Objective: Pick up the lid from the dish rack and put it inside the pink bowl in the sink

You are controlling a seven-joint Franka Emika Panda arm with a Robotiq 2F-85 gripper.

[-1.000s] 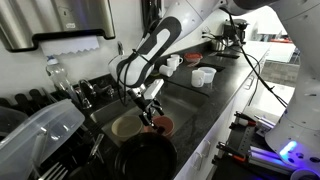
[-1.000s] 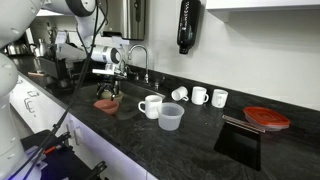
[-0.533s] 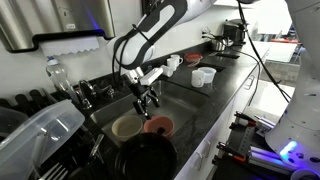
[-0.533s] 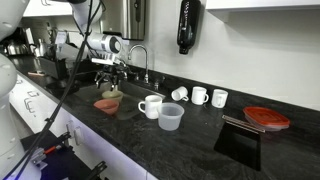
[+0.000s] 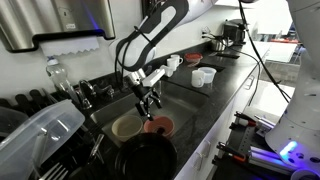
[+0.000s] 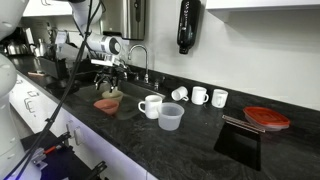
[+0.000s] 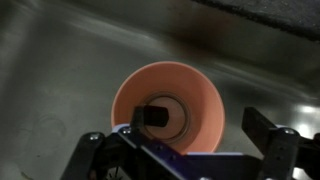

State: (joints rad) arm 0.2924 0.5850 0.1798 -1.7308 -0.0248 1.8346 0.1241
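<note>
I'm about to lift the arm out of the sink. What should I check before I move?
1. Lid inside the pink bowl: ok, it lies at the bowl's bottom.
2. Fingers open, nothing held: ok.
3. Gripper above the bowl, not touching it: ok.
4. Bowl upright in the sink: ok.
5. Lid lying flat: cannot tell, the wrist view is blurred.

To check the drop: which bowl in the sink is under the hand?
The small round salmon-pink bowl, right below the hand; the round beige bowl sits aside.
</note>
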